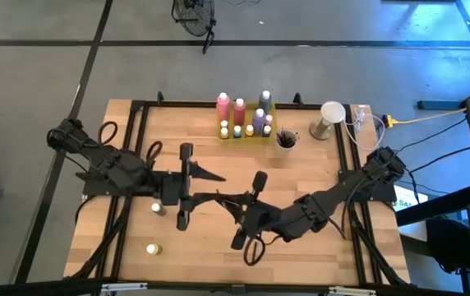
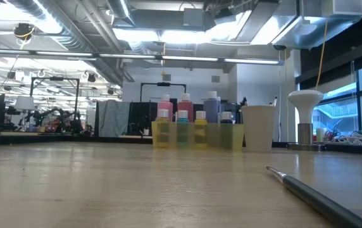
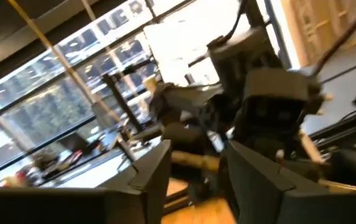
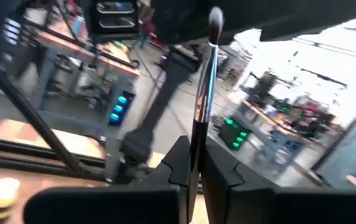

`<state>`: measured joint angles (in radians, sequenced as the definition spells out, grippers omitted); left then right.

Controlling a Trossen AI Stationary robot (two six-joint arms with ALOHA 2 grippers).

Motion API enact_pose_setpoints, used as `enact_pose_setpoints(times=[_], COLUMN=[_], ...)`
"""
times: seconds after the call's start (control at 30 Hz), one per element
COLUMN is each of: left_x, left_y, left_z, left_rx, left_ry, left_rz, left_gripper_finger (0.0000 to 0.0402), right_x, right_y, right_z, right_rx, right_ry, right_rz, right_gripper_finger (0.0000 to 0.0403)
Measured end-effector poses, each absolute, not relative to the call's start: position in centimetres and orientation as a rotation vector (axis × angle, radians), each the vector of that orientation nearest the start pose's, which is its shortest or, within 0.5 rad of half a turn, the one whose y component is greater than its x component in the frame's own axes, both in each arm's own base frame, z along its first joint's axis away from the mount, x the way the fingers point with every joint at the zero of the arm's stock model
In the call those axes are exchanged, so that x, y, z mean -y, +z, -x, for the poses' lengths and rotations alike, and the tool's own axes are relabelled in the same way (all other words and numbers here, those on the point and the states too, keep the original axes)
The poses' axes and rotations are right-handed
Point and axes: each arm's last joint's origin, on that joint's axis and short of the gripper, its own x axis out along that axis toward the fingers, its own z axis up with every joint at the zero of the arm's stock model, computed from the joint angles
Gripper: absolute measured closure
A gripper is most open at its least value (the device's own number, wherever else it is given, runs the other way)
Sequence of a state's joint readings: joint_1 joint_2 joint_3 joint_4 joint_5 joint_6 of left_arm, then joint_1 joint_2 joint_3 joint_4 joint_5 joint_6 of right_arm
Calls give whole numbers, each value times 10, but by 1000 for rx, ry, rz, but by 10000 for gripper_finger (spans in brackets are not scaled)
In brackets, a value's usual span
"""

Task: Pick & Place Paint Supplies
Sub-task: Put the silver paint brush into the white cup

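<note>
My right gripper [image 4: 195, 155], over the table's middle [image 1: 233, 204], is shut on a thin paintbrush [image 4: 204, 81]. Just left of it my left gripper [image 1: 215, 186] stands open [image 3: 193, 171], facing the right gripper, and I see nothing gripped between its fingers. At the far middle a yellow tray [image 1: 247, 134] holds pink, purple and small pale-capped bottles [image 1: 223, 105]. A cup [image 1: 285, 141] beside it holds dark brushes. Two small bottles [image 1: 158, 208] [image 1: 153, 248] stand on the table's left near part. Another brush [image 2: 314, 197] lies flat on the table. My right gripper pinches the paintbrush's dark shaft [image 4: 196, 134] between its two fingers. The fingers lie level, coming from the table's right side. The brush reaches out beyond the fingertips with its bristle end [image 4: 215, 18] free, toward the left gripper, and is lifted clear of the table.
A white stand [image 1: 331, 115] and a yellow cable sit at the far right corner. Black frame rails [image 1: 136, 148] run along the table's sides. Bare wood lies between the grippers and the tray.
</note>
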<state>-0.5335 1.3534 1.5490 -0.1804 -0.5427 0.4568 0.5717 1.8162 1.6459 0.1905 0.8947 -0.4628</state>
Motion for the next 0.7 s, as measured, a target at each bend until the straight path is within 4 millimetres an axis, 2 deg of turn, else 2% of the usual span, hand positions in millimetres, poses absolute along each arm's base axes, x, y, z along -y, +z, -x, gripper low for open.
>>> enact_pose_setpoints(times=[0.17, 0.33, 0.4, 0.53, 0.7], left_x=[125, 112, 106, 91, 70], left_y=[469, 465, 457, 445, 431], left_z=[-251, -235, -229, -218, -207], left_rx=[-47, -205, -288, -402, -546], left_ry=[237, 480, 484, 446, 447], left_rz=[-470, -564, -603, -575, -489], left_gripper_finger=[229, 228, 231, 237, 247], right_x=[-217, -229, -232, -238, -225], right_y=[378, 378, 381, 395, 419], right_z=[-356, -337, -329, -310, -283], right_rx=[-134, -287, -337, -322, -321], right_ry=[-498, -771, -833, -800, -776], right_rz=[536, 677, 719, 718, 739], right_gripper_finger=[387, 387, 387, 387, 387])
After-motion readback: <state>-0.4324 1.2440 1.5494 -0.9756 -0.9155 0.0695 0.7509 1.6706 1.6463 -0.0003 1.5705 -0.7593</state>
